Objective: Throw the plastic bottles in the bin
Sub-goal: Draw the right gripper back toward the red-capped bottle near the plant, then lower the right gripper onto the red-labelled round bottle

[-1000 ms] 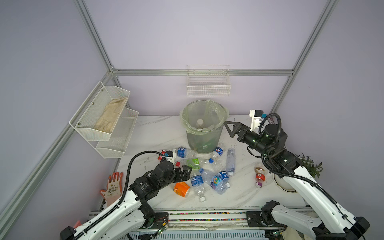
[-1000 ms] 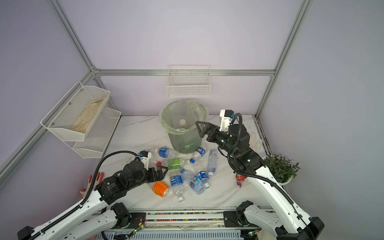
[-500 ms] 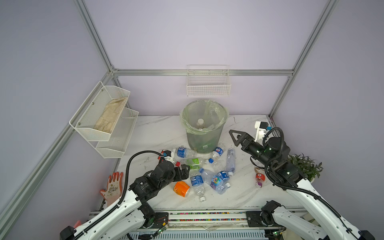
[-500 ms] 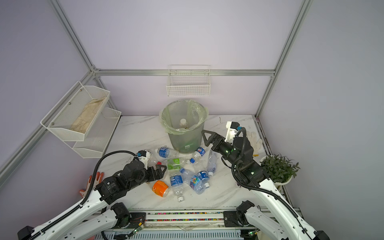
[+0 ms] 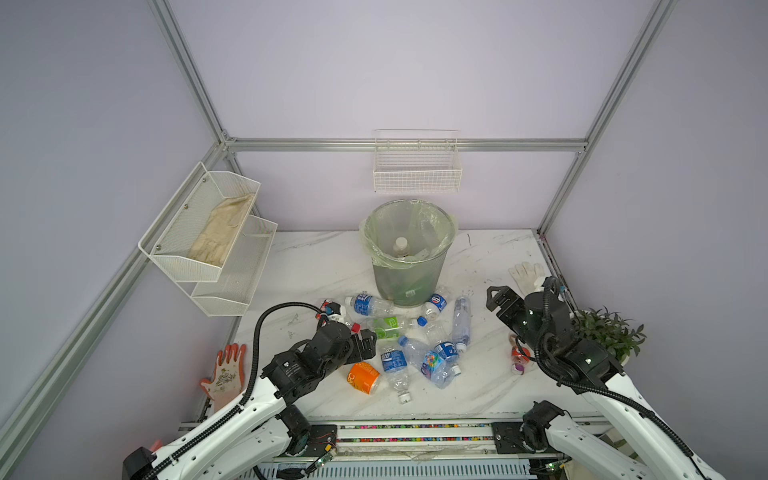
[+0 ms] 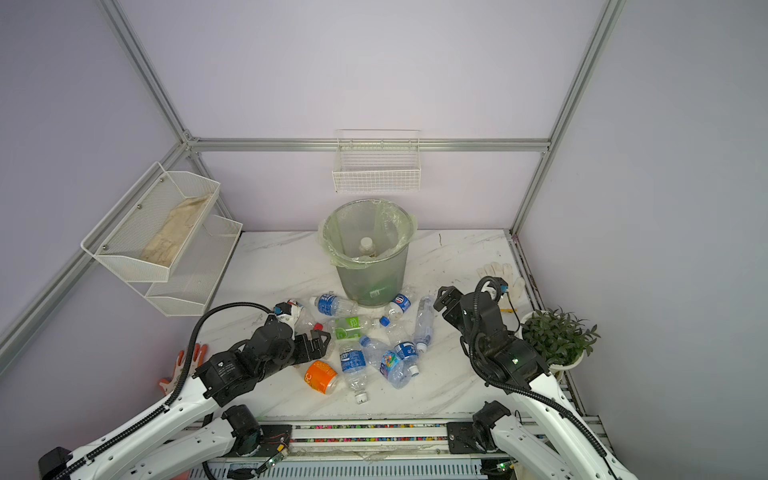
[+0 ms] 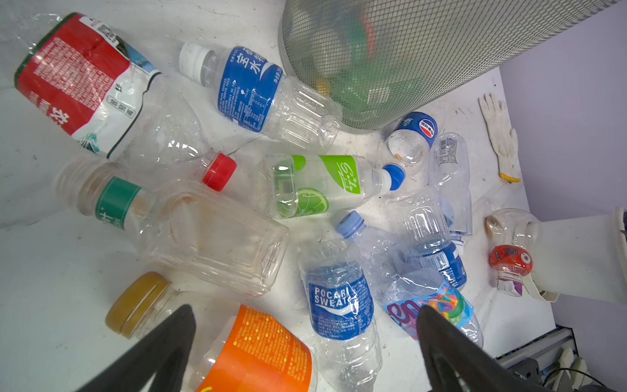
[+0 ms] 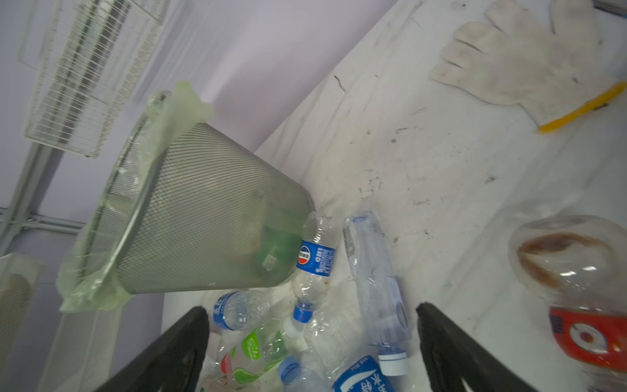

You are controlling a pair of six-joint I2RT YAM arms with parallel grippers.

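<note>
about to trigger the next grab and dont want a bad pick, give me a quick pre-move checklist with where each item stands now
1. left tool open and empty: ok, jaws wide, close to the orange-label bottle.
2. right tool open and empty: ok, jaws wide, nothing in them.
3. bin upright, mouth unobstructed: ok; a white-capped bottle is inside.
4. table cleared of bottles: not ok, many lie in front of the bin.
5. Pocari Sweat bottle free of neighbours: not ok, it lies against the crumpled colourful-label bottle.
</note>
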